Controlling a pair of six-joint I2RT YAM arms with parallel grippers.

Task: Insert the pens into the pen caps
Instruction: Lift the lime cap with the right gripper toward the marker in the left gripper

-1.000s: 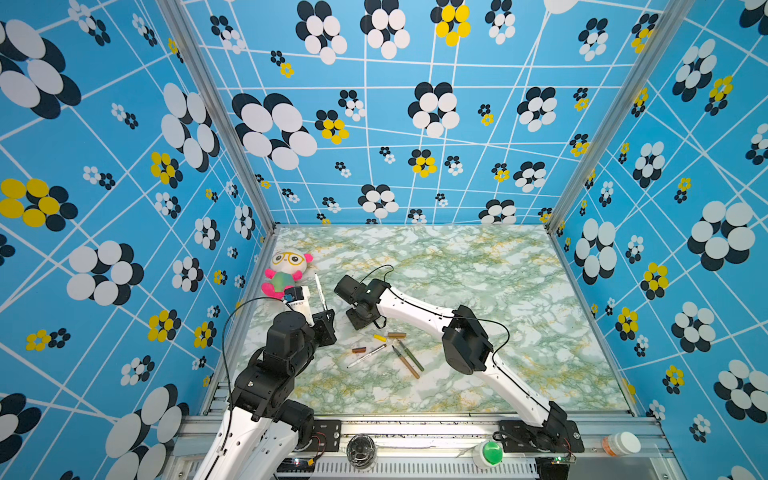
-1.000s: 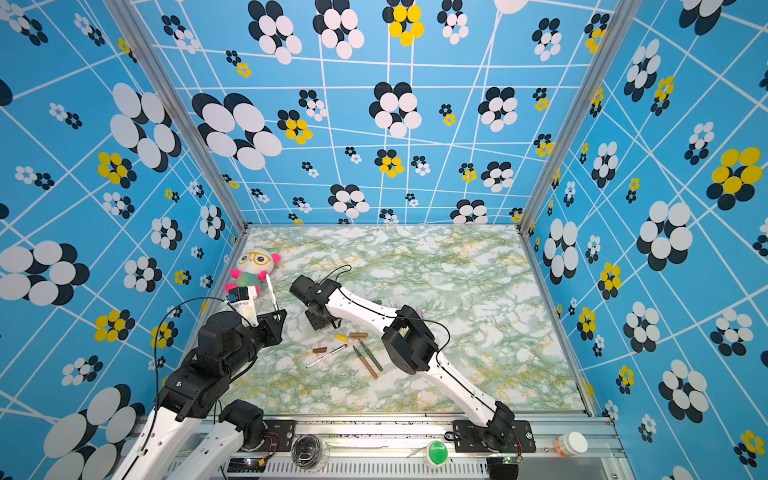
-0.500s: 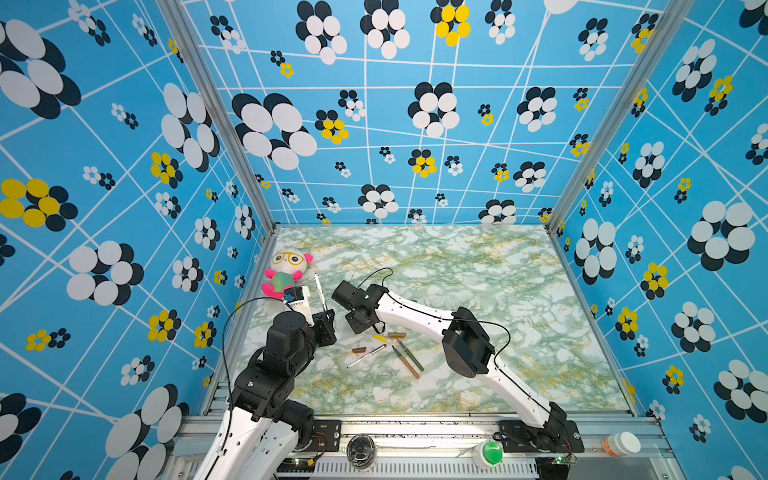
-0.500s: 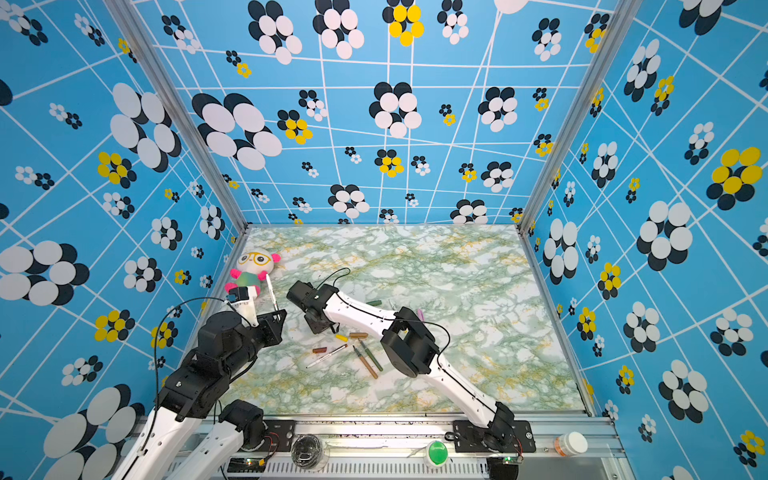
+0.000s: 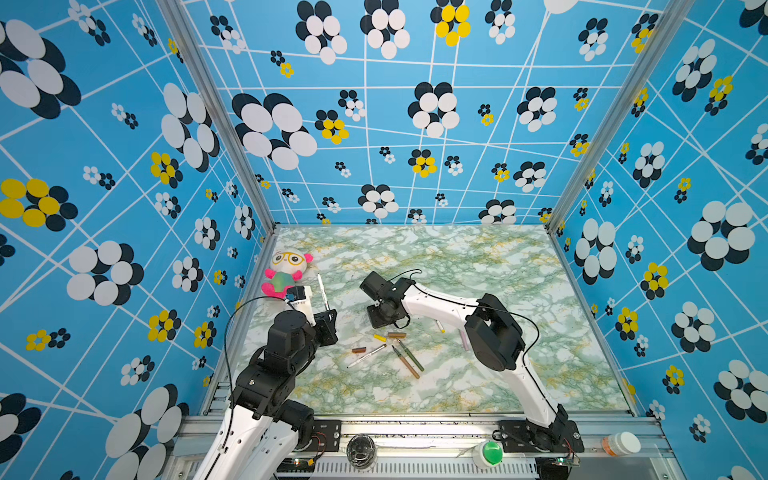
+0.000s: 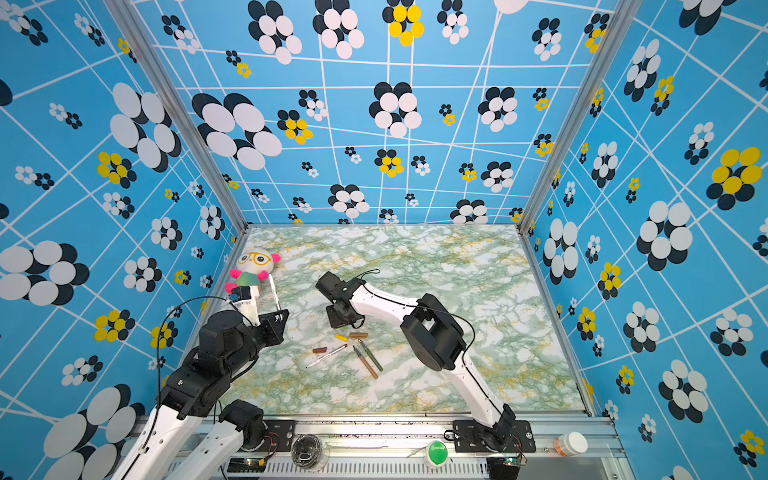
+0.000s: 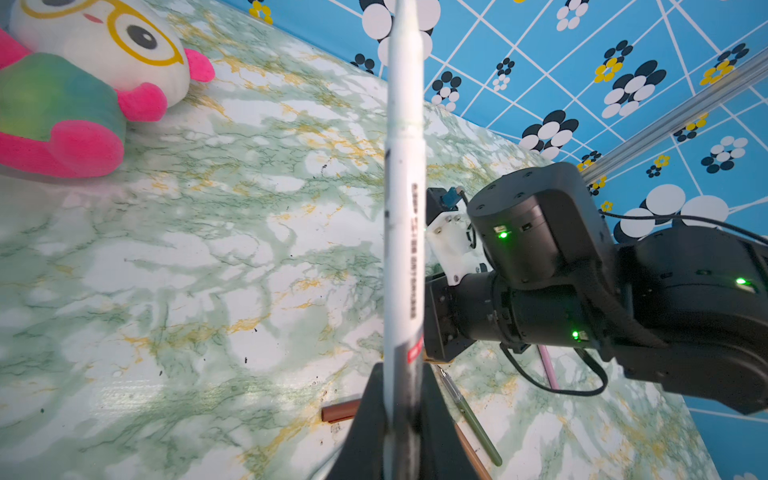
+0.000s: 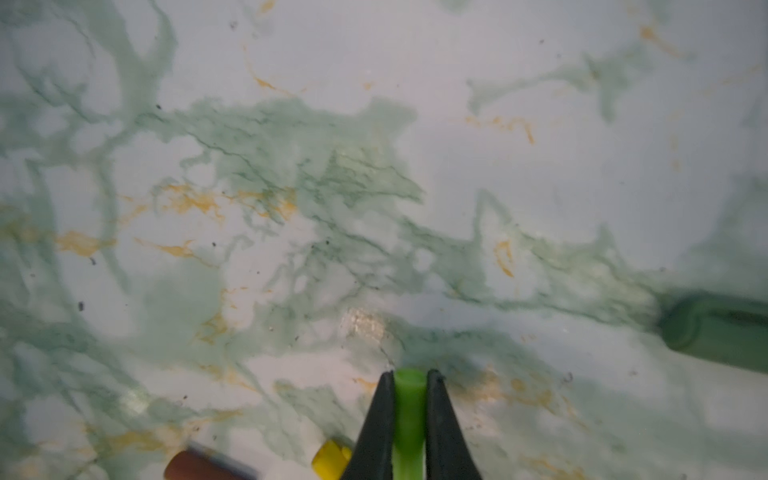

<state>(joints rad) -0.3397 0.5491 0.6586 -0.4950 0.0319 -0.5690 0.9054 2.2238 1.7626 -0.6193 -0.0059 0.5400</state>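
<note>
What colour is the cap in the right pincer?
The cap is light green, best in right wrist view.

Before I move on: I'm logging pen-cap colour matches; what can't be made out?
- white pen: tip cut off by the left wrist view's edge, too small in both top views.
- light-green cap: hidden under the right arm in both top views.
- pink pen: mostly covered by that arm in a top view.
- dark-green piece: blurred, edge-cut in right wrist view.

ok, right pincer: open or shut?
Shut on the short light-green plastic cap: in the right wrist view the right pincer has both jaws pressed against its sides, no gap.
</note>
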